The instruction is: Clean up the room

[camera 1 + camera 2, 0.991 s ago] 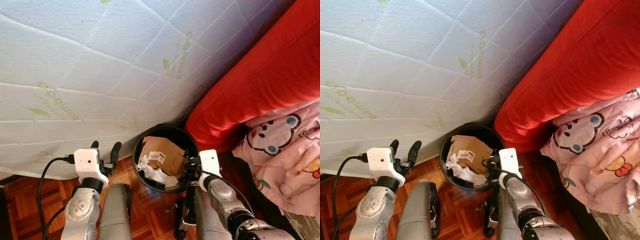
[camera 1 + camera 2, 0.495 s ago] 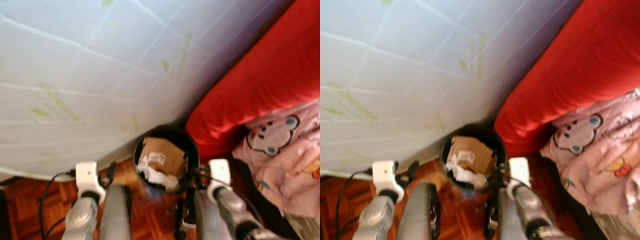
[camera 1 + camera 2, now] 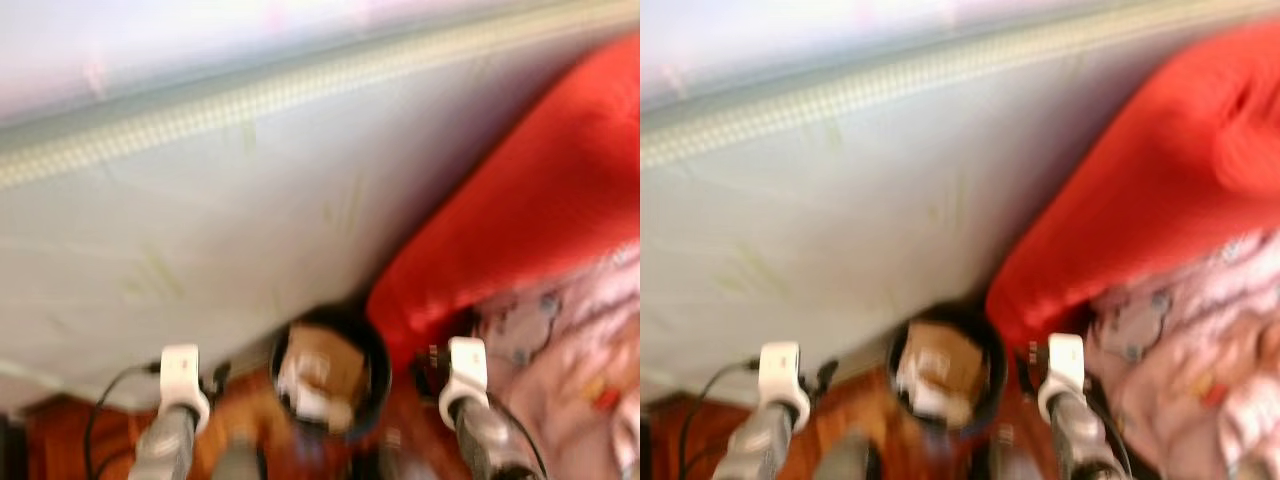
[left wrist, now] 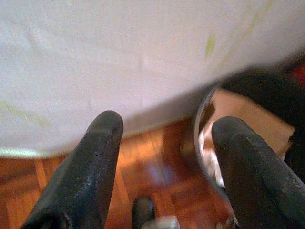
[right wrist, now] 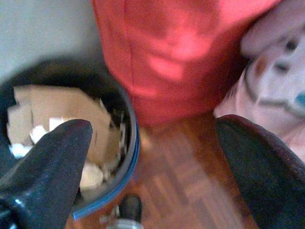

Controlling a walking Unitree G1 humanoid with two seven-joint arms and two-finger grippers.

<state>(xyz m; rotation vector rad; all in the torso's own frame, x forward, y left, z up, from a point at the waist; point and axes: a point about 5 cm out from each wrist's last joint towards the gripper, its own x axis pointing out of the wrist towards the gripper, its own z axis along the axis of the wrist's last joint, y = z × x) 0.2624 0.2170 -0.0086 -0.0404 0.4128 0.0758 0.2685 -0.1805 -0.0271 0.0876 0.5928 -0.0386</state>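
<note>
A bedroom in a home: a white quilted mattress [image 3: 230, 210] with a piped edge stands on its side over wooden parquet floor [image 4: 157, 176]. Against it lie a red cushion [image 3: 520, 220] and pink cartoon-print bedding [image 3: 570, 360], with a black waste bin [image 5: 121, 157] of cardboard and paper between.

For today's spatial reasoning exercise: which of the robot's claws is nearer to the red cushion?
Right. The right claw hangs open by the red cushion, just past the black bin. The left claw is open on the bin's far side, by the white mattress.
</note>
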